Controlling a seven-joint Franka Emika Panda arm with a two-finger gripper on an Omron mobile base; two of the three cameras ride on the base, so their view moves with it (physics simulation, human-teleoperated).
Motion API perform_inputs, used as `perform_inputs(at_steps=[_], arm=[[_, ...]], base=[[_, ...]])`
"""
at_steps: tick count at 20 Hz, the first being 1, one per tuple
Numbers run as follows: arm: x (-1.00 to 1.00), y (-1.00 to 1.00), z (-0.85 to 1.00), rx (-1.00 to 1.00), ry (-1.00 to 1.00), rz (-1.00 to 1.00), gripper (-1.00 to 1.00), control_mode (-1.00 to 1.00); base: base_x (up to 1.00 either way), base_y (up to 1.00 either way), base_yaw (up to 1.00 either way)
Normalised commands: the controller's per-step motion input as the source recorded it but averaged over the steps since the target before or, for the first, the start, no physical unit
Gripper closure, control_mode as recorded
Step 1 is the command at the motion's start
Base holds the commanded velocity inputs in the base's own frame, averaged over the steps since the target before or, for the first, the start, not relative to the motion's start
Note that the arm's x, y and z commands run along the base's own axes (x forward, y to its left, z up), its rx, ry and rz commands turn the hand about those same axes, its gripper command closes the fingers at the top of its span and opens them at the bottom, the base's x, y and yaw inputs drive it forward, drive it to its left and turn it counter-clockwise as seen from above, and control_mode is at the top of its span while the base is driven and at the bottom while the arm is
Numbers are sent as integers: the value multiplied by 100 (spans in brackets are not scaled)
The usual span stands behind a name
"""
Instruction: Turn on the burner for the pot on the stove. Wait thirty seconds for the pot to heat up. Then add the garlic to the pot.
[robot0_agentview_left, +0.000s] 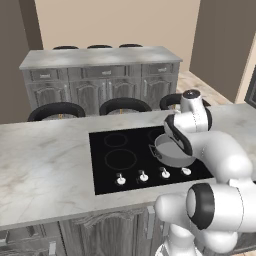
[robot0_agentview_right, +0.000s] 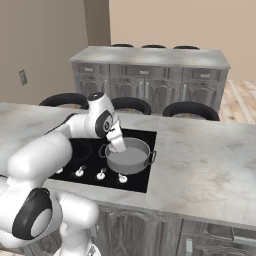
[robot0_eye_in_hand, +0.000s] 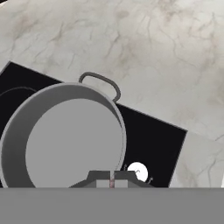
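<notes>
Pot: the grey metal pot (robot0_agentview_right: 128, 156) is sitting on the stove, on the burner nearest the stove's front right corner; its inside is looking bare grey in the hand view (robot0_eye_in_hand: 65, 140), and 1 loop handle is sticking out toward the marble.
Stove: the black glass stove (robot0_agentview_left: 131, 159) is lying flush in the marble surface (robot0_agentview_right: 210, 160), close to the surface's front edge; faint rings are showing on the glass to the left of the pot.
Knobs: 4 small white knobs are sitting in a row along the stove's front edge (robot0_agentview_left: 143, 176); 1 of them (robot0_eye_in_hand: 137, 171) is showing just beside the pot's rim in the hand view.
Garlic: a thin pinkish sliver is showing between the fingertips in the hand view; whether it is the garlic, I cannot tell.
Claw: the claw (robot0_eye_in_hand: 112, 179) is hanging directly over the pot's near rim, pointing down; its 2 fingertips are standing almost together, pinching that pinkish sliver.
Arm: the white arm (robot0_agentview_right: 60, 145) is reaching over the front edge of the surface and across the stove to the pot.
Background: 3 dark stools (robot0_agentview_left: 124, 106) are standing along the far edge of the surface, and a grey sideboard (robot0_agentview_right: 150, 75) is standing beyond them.
</notes>
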Motion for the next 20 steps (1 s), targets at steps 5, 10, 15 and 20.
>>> perform_inputs(at_steps=[5, 10, 15, 20], arm=[[0, 0, -38, 7, 0, -2, 100, -100], [0, 0, -31, 4, 0, -3, 100, -100], [0, 0, -32, 3, 0, -4, 100, -100], [0, 0, -25, 2, 0, -3, 100, -100]], base=[[0, 0, 0], [0, 0, 0], [0, 0, 0], [0, 0, 0]])
